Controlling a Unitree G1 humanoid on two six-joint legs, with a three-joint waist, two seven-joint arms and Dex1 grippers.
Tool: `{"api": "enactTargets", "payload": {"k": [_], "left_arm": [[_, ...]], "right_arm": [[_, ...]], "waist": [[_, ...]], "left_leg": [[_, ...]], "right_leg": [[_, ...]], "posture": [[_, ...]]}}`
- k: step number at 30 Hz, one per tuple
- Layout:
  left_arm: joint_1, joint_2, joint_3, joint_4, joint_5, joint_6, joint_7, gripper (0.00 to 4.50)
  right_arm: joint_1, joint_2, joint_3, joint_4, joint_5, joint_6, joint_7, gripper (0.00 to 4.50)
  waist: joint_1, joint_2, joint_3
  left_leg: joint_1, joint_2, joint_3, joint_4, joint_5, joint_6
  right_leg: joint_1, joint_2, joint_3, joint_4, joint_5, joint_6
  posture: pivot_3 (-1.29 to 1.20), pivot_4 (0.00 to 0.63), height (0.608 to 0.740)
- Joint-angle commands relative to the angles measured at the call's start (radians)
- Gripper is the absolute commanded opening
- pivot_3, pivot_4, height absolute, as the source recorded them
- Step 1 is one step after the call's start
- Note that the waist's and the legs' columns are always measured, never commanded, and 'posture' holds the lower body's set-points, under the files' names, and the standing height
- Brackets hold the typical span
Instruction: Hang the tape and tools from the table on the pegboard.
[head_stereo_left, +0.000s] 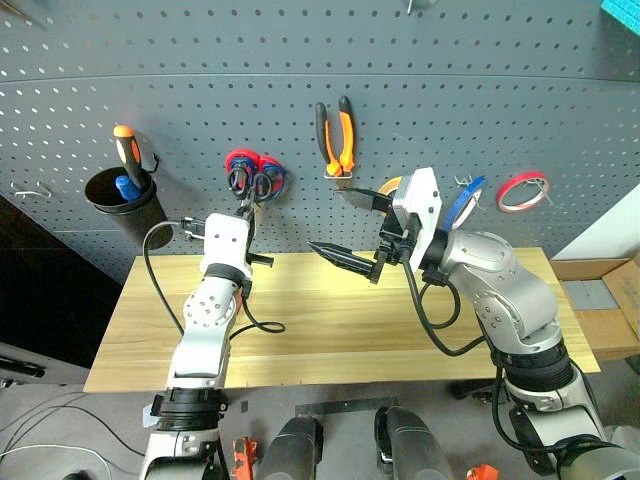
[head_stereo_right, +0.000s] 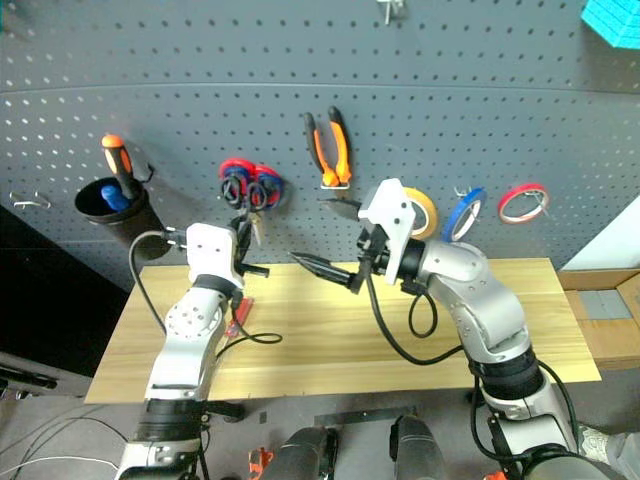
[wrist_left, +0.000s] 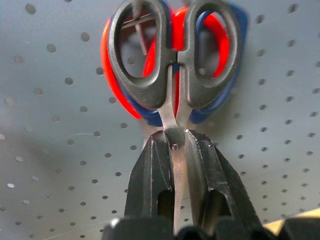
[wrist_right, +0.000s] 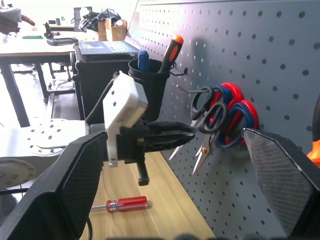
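Black scissors (wrist_left: 172, 65) are pinched by their blades in the left gripper (wrist_left: 176, 165), and their handles are up against the grey pegboard (head_stereo_left: 300, 90), right in front of the red and blue scissors (wrist_right: 235, 112) that hang there. The right gripper (head_stereo_left: 352, 228) is spread wide with nothing in it, near the middle of the board above the wooden table (head_stereo_left: 320, 320). On the board the orange pliers (head_stereo_left: 336, 138) and the blue tape (head_stereo_left: 465, 203) hang on hooks, while the red screwdriver (wrist_right: 120, 204) lies on the table by the left arm.
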Motion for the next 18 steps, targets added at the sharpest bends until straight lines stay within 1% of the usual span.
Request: {"api": "enactTargets", "payload": {"k": [1, 2, 3, 4, 7, 8, 9, 10, 12, 16, 18], "left_arm": [[0.002, -0.028, 0.032, 0.017, -0.049, 0.077, 0.018, 0.42], [0.012, -0.024, 0.029, 0.005, -0.065, 0.058, -0.007, 0.78], [0.019, -0.028, 0.037, -0.006, -0.082, 0.049, -0.013, 0.99], [0.021, -0.035, 0.05, -0.016, -0.101, 0.065, -0.008, 1.35], [0.041, -0.024, 0.075, -0.024, -0.108, 0.148, 0.012, 2.39], [0.057, -0.008, 0.08, -0.024, -0.107, 0.193, 0.006, 2.76], [0.075, 0.007, 0.086, -0.021, -0.104, 0.231, 0.002, 3.11], [0.093, 0.026, 0.095, -0.012, -0.118, 0.304, -0.016, 3.44], [0.112, 0.051, 0.105, -0.003, -0.138, 0.399, -0.038, 3.44], [0.125, 0.109, 0.138, 0.05, -0.2, 0.51, -0.118, 3.44], [0.121, 0.136, 0.121, 0.078, -0.216, 0.593, -0.157, 3.44]], "right_arm": [[-0.01, 0.001, -0.005, -0.048, 0.007, -0.01, -0.004, 4.5], [-0.009, 0.001, -0.005, -0.048, 0.006, -0.01, -0.005, 4.5], [-0.009, 0.001, -0.005, -0.049, 0.006, -0.01, -0.005, 4.5], [-0.008, 0.001, -0.005, -0.049, 0.007, -0.009, -0.005, 4.5], [-0.001, -0.003, -0.003, -0.053, 0.013, -0.003, 0.0, 4.5], [0.004, -0.007, 0.0, -0.058, 0.017, 0.003, 0.006, 4.5], [0.01, -0.013, 0.005, -0.063, 0.02, 0.008, 0.013, 4.5], [0.019, -0.021, 0.011, -0.07, 0.027, 0.018, 0.025, 4.5], [0.03, -0.032, 0.017, -0.08, 0.036, 0.03, 0.039, 4.5], [0.073, -0.06, 0.053, -0.103, 0.03, 0.05, 0.059, 4.5], [0.084, -0.065, 0.061, -0.111, 0.029, 0.053, 0.056, 4.5]], "waist": [[-0.001, -0.001, -0.003], [-0.005, 0.0, -0.003], [-0.012, 0.0, -0.004], [-0.017, 0.0, -0.004], [-0.022, 0.0, -0.004], [-0.022, 0.0, -0.004], [-0.024, 0.0, -0.004], [-0.025, 0.0, -0.004], [-0.027, 0.0, -0.003], [-0.025, -0.001, -0.003], [-0.024, -0.001, -0.003]], "left_leg": [[0.0, 0.0, 0.0, 0.0, 0.0, 0.0], [0.001, 0.0, 0.0, 0.0, 0.0, 0.0], [0.001, 0.0, 0.0, 0.0, 0.0, 0.0], [0.002, 0.0, 0.001, 0.0, 0.0, 0.0], [0.001, 0.0, 0.001, 0.0, 0.0, 0.0], [0.001, 0.0, 0.001, 0.0, 0.0, 0.0], [0.001, 0.0, 0.001, 0.0, 0.0, 0.0], [0.001, 0.0, 0.001, 0.0, 0.0, 0.0], [0.002, 0.0, 0.001, -0.001, 0.0, 0.0], [0.001, 0.0, 0.0, -0.001, 0.0, 0.001], [0.001, 0.0, 0.0, 0.0, 0.0, 0.001]], "right_leg": [[0.0, 0.0, 0.0, 0.0, 0.0, 0.0], [0.0, 0.0, 0.0, 0.0, 0.0, 0.0], [0.001, 0.0, 0.0, 0.001, 0.0, 0.0], [0.0, 0.0, 0.0, 0.001, 0.0, 0.0], [0.0, 0.001, 0.0, 0.001, 0.0, 0.0], [0.0, 0.001, 0.0, 0.001, 0.0, 0.0], [0.0, 0.001, 0.0, 0.001, 0.0, 0.0], [0.0, 0.001, 0.0, 0.001, 0.0, 0.0], [0.0, 0.001, 0.0, 0.001, 0.0, 0.0], [0.0, 0.001, 0.0, 0.001, 0.0, 0.0], [0.001, 0.001, 0.0, 0.001, 0.0, 0.0]], "posture": [[-0.06, 0.178, 0.74], [-0.06, 0.179, 0.74], [-0.06, 0.179, 0.74], [-0.05, 0.183, 0.74], [-0.05, 0.183, 0.74], [-0.04, 0.197, 0.74], [-0.04, 0.197, 0.74], [-0.04, 0.204, 0.74], [-0.03, 0.211, 0.74], [-0.04, 0.22, 0.74], [-0.04, 0.223, 0.74]]}}
